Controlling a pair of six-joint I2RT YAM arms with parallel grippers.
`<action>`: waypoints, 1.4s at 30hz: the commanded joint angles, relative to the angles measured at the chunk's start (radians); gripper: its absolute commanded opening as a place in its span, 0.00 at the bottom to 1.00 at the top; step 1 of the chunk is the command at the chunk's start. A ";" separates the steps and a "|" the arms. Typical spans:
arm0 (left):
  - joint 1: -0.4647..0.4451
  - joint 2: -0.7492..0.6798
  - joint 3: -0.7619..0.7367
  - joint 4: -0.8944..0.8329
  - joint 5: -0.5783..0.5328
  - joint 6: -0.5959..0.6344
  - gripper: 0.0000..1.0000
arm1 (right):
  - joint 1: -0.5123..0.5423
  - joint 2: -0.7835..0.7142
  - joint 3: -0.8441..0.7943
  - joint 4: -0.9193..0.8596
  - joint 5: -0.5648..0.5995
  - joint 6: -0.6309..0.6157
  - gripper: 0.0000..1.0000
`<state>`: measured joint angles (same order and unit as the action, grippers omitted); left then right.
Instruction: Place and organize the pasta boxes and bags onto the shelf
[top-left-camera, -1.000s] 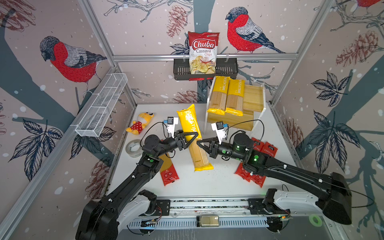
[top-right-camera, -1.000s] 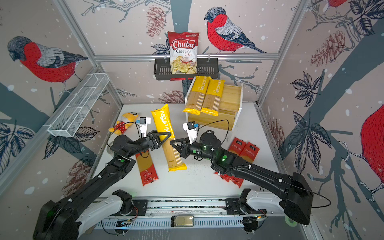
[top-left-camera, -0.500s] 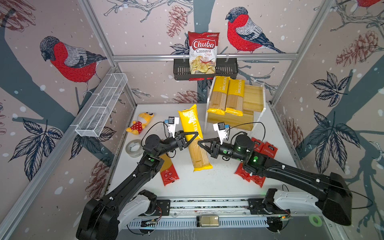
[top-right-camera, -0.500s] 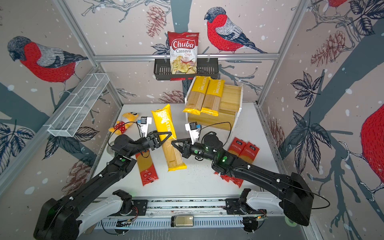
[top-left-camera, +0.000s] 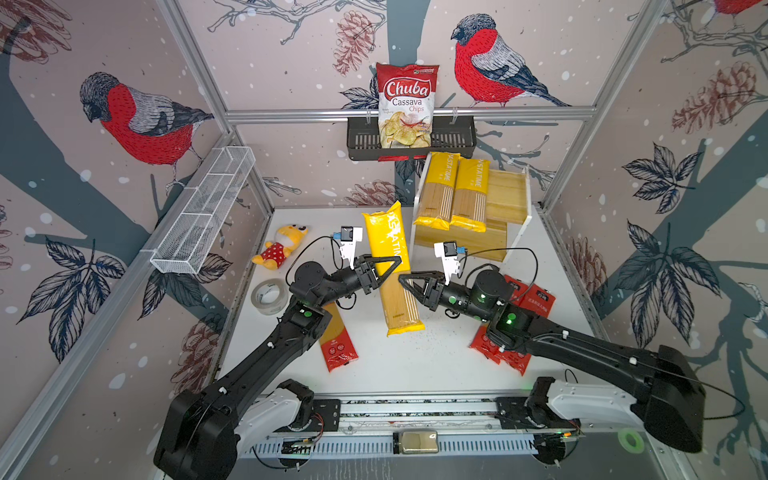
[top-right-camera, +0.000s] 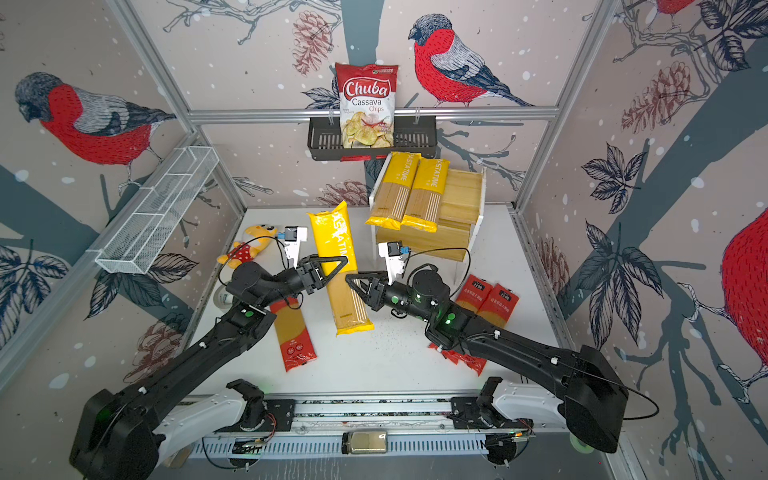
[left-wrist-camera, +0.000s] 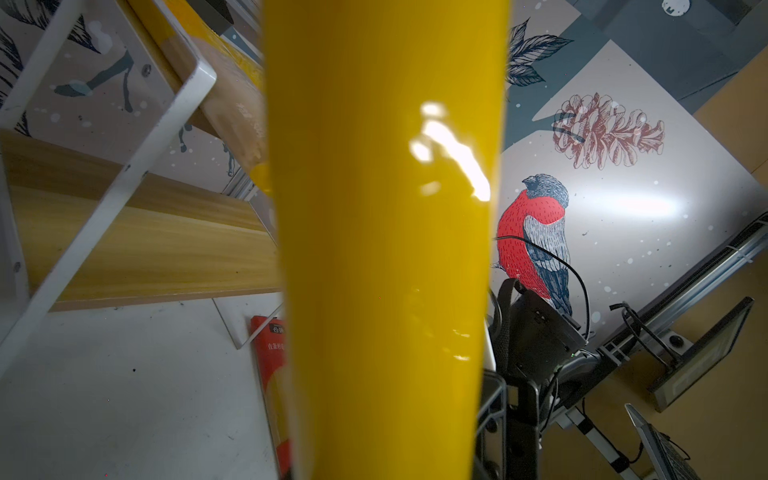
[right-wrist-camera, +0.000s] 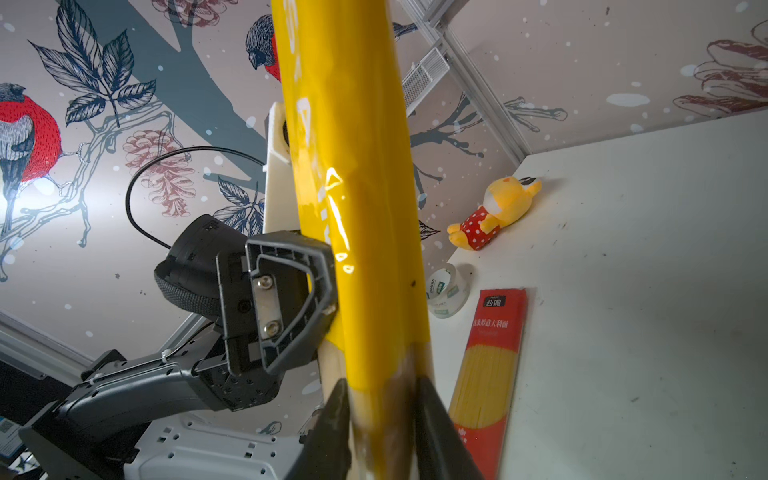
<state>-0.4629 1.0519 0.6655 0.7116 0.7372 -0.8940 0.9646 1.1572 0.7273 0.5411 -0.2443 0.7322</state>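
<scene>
Left pincer (top-left-camera: 388, 272) clamps the yellow packet (top-left-camera: 397, 305) mid-length; right pincer (top-left-camera: 409, 286) straddles it alongside, and we cannot tell its grip. We free right fully, then close it again on the packet's lower end.

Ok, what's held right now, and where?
Yellow packet: left gripper pinches it mid-length, just above the window; right gripper straddles the window, grip unclear.

The yellow packet (left-wrist-camera: 382, 249) blocks the left wrist view, likely hiding left gripper (top-left-camera: 390, 268).
</scene>
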 joint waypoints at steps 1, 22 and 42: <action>-0.003 0.016 0.059 0.085 -0.022 -0.009 0.09 | -0.008 -0.027 -0.029 0.031 0.022 0.017 0.41; 0.004 0.147 0.233 0.107 -0.130 -0.116 0.07 | -0.049 -0.139 -0.178 0.104 0.016 0.089 0.77; -0.015 0.180 0.217 0.221 -0.195 -0.239 0.08 | -0.054 -0.117 -0.223 0.313 0.008 0.159 0.78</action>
<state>-0.4686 1.2362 0.8791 0.7486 0.5613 -1.0916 0.9096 1.0267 0.4965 0.7807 -0.2352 0.8700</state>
